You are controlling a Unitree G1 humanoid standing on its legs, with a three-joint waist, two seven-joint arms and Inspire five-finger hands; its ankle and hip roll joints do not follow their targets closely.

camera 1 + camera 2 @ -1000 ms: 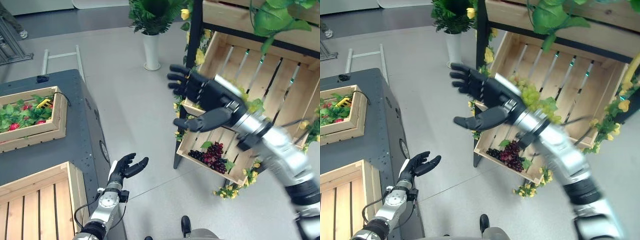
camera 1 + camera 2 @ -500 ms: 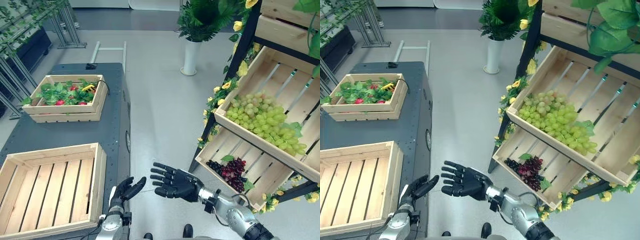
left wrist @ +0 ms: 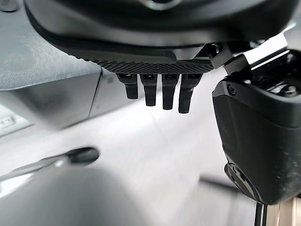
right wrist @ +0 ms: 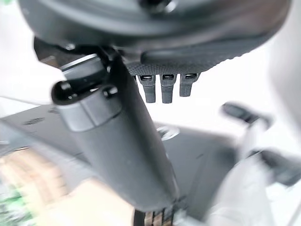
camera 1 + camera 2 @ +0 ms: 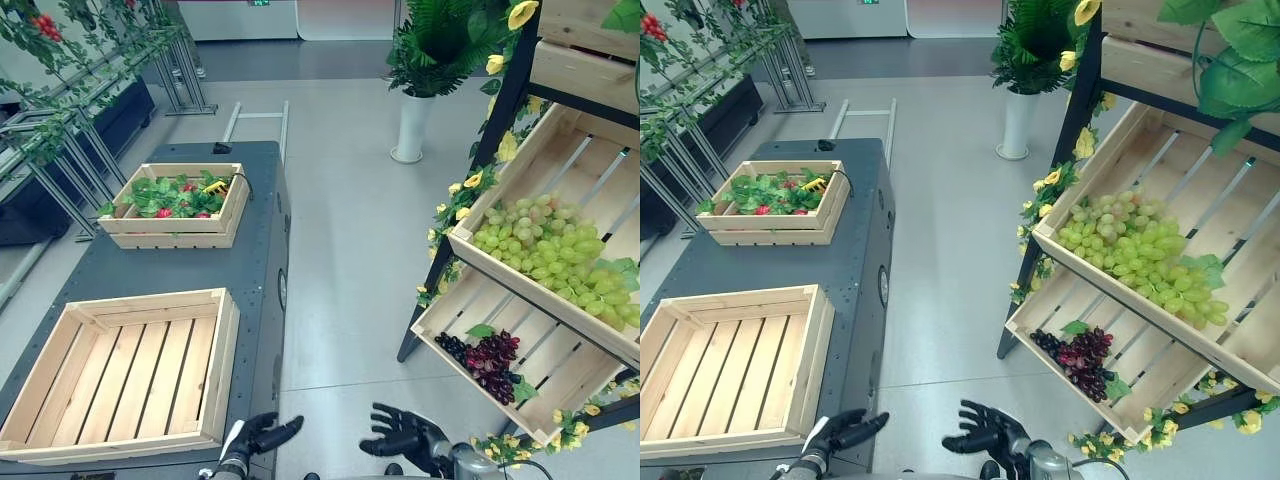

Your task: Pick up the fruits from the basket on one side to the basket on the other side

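Green grapes [image 5: 545, 245] fill the upper slanted crate [image 5: 590, 160] of the shelf on the right. A dark purple grape bunch [image 5: 485, 358] lies in the lower crate [image 5: 545, 385]. On the dark table [image 5: 160, 265] at the left stands an empty wooden crate [image 5: 120, 370]. Both hands hang low over the floor, holding nothing. My left hand [image 5: 262, 438] is open beside the table's near corner. My right hand [image 5: 410, 445] is open a little to its right, well below and left of the grapes. Straight fingers [image 3: 155, 92] show in the left wrist view, and fingers [image 4: 162, 87] in the right wrist view.
A smaller crate [image 5: 175, 205] of leaves and red fruit stands at the table's far end. A potted plant in a white vase [image 5: 412, 125] stands behind the shelf. Metal racks with vines [image 5: 90, 110] line the far left. Grey floor lies between table and shelf.
My right hand has dropped from the shelf height down to the floor side near my left hand. The camera has swung, bringing the whole table and both crates into view.
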